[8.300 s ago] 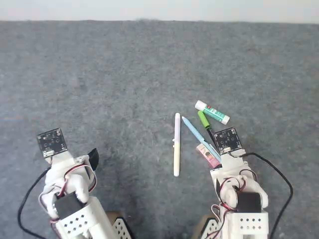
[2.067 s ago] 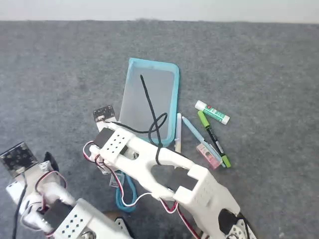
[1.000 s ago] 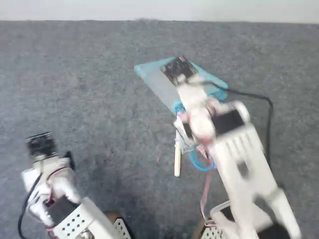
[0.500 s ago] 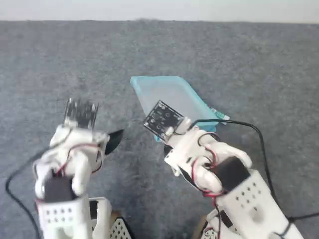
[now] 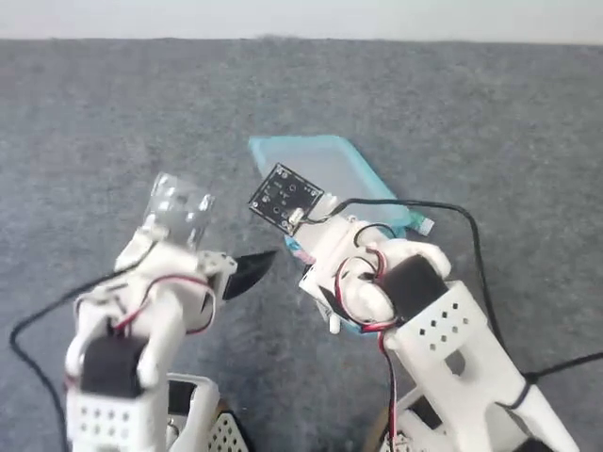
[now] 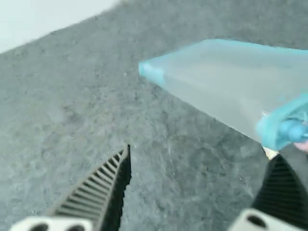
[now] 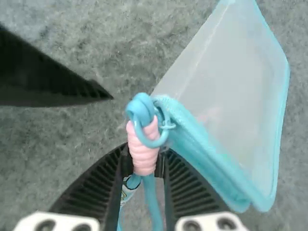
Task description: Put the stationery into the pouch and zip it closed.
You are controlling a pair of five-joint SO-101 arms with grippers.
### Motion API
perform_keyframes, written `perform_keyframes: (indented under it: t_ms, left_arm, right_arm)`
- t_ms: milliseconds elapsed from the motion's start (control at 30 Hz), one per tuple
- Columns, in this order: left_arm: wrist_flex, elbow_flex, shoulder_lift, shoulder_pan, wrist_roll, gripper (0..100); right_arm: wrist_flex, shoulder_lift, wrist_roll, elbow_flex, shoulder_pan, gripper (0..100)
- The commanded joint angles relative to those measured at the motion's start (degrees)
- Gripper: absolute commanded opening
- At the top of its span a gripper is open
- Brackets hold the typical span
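Teal-edged and see-through, the pouch (image 5: 325, 169) sits slantwise over the grey carpet (image 5: 113, 113) between the two arms, its far corner toward the wall. I cannot tell whether that far end rests on the carpet. The right gripper (image 7: 143, 161) has its jaws pinched together on the pink pull (image 7: 143, 144) and the blue cord (image 7: 155, 207) at the pouch's near end, where a blue ring (image 7: 144, 115) hangs at the zip. The left gripper (image 6: 204, 154) hovers just beside that end, jaws spread wide, touching nothing. One of its black fingers (image 7: 43, 82) points toward the held corner.
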Motion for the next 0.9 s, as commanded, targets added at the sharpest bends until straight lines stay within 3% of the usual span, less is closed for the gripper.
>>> perform_keyframes:
  t_ms: [0, 200, 567, 867]
  left_arm:
    - [-1.2, 3.8, -4.7, 1.8, 1.1, 41]
    - [-4.8, 8.4, -5.5, 2.6, 2.4, 41]
    - [-4.6, 8.0, -5.5, 2.7, 4.1, 41]
    - [-7.3, 10.9, -5.5, 7.2, 4.9, 41]
  right_arm:
    - [4.2, 0.0, -1.4, -7.5, 0.5, 0.7]
    - [11.6, 3.2, -1.2, -14.7, 0.5, 0.7]
    - [11.6, 13.7, -1.7, -18.5, 0.6, 0.7]
    - [12.9, 14.9, -1.8, -21.0, 0.2, 0.7]
